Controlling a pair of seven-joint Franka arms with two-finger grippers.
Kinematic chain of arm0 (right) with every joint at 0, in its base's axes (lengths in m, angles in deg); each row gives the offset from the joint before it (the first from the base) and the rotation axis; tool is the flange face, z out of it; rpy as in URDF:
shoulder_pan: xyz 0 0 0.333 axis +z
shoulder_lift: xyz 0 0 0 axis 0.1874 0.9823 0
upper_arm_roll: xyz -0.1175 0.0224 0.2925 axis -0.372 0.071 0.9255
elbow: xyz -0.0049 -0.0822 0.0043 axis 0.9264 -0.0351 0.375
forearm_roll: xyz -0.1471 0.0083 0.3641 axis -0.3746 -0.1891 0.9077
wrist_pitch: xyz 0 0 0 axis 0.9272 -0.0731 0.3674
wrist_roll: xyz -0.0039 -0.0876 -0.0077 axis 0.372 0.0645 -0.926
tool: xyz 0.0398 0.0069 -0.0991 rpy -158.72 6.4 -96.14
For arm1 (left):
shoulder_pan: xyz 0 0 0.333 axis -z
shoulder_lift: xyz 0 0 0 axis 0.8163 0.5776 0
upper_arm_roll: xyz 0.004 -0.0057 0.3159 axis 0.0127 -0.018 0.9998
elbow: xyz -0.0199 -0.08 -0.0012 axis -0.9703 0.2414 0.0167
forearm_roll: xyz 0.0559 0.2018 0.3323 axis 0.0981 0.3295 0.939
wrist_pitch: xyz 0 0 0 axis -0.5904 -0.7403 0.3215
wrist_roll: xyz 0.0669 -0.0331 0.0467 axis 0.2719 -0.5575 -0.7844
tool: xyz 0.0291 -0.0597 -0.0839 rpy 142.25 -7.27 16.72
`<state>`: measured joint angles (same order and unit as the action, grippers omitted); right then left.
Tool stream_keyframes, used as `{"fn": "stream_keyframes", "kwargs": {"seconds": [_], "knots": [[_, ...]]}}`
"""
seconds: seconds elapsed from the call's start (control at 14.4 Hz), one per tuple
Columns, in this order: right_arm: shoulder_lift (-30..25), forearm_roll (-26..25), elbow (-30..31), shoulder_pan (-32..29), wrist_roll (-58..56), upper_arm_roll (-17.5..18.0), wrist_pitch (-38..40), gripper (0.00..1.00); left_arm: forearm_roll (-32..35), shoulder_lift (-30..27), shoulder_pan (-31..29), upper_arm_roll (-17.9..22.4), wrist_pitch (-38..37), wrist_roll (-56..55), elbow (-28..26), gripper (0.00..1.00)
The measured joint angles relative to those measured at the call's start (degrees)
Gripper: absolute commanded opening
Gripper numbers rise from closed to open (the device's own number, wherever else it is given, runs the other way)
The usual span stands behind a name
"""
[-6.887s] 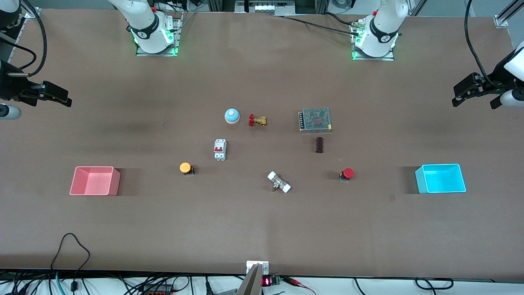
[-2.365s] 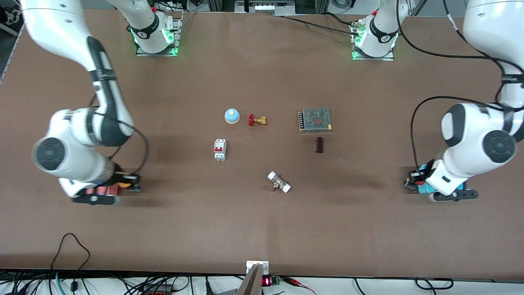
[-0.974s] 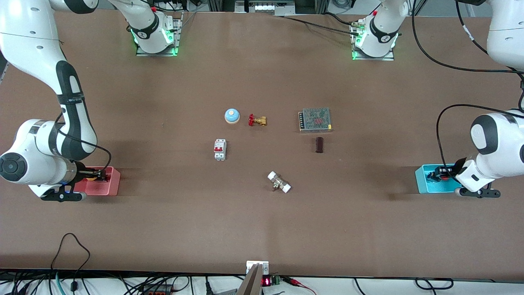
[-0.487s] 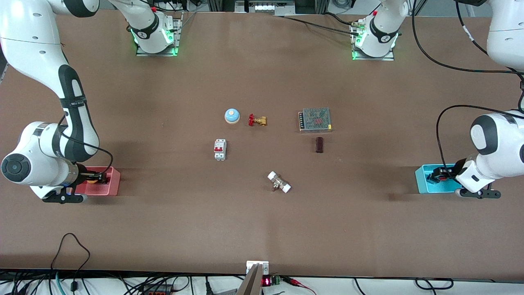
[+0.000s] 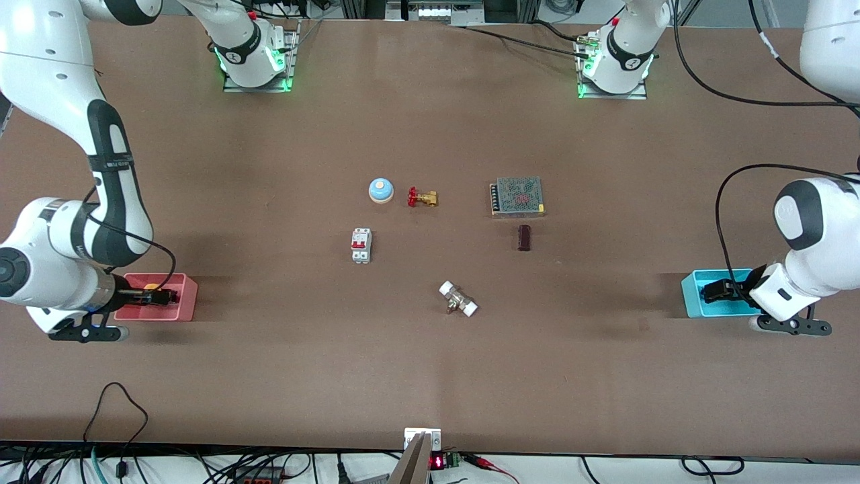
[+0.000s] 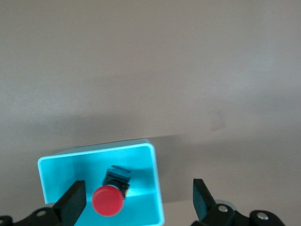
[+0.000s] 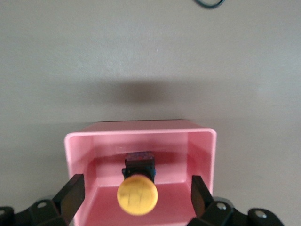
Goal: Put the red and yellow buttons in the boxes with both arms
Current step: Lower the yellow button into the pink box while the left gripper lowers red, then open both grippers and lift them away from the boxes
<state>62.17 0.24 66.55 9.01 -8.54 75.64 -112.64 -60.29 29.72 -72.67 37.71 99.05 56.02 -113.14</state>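
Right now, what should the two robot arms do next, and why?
Probably lift both straight up. The left pincer is open over the cyan plastic box with the red mushroom-cap button inside, and the right pincer is open over the pink plastic box holding the yellow button.

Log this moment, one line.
left gripper: open over cyan bin | red button: in bin | right gripper: open over pink bin | yellow button: in bin
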Motion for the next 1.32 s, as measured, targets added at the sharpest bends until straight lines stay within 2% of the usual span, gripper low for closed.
{"fn": "stream_keyframes", "kwargs": {"seconds": [0.42,0.77,1.18,1.32], "knots": [[-12.9,3.1,-0.8,0.2,0.0,1.7,14.8,1.0,0.0,-8.5,0.2,-4.4,-5.9,-5.6,-1.9,1.0],[-23.1,3.1,-0.5,0.6,-0.3,3.6,26.2,1.0,0.0,-19.6,0.2,-5.0,-15.3,-6.2,-2.8,1.0],[-32.3,3.0,6.8,0.9,-0.8,3.7,27.6,1.0,-1.2,-27.2,0.7,-5.1,-20.9,-6.2,-3.9,1.0],[-33.8,2.6,8.4,2.2,-0.7,3.8,27.6,1.0,-2.3,-28.5,4.4,-2.5,-22.4,-6.2,-4.0,1.0]]}}
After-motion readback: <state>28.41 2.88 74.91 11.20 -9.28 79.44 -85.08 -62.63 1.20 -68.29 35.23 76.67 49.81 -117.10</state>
